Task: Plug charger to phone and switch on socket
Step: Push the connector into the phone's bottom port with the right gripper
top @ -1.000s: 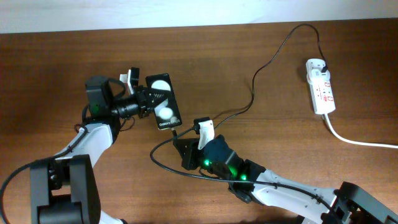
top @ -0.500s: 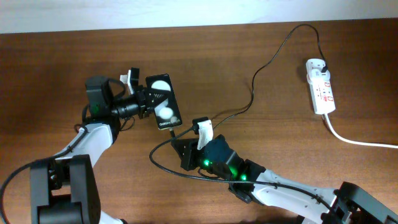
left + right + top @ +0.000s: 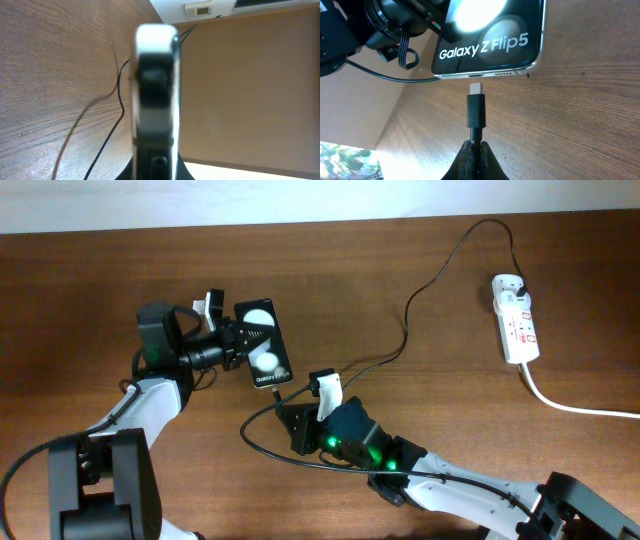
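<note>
The black phone (image 3: pixel 263 345) with two white round spots is held by my left gripper (image 3: pixel 236 341), which is shut on the middle of its long side. In the left wrist view the phone (image 3: pixel 155 95) shows edge-on between the fingers. In the right wrist view the phone (image 3: pixel 492 37) reads "Galaxy Z Flip5", its port facing the charger plug (image 3: pixel 475 107). My right gripper (image 3: pixel 474 150) is shut on the charger just behind the plug; the tip sits a short gap from the port. The right gripper shows overhead (image 3: pixel 285 413). The charger cable (image 3: pixel 420 290) runs to the white socket (image 3: pixel 516 318).
The socket's thick white cord (image 3: pixel 570 405) trails off to the right edge. A loop of black cable (image 3: pixel 262 448) hangs in the air beside my right arm. The table's far edge meets a pale wall at the top.
My right gripper with the plug has edged slightly toward the phone's lower end. The left arm and phone have not visibly moved.
</note>
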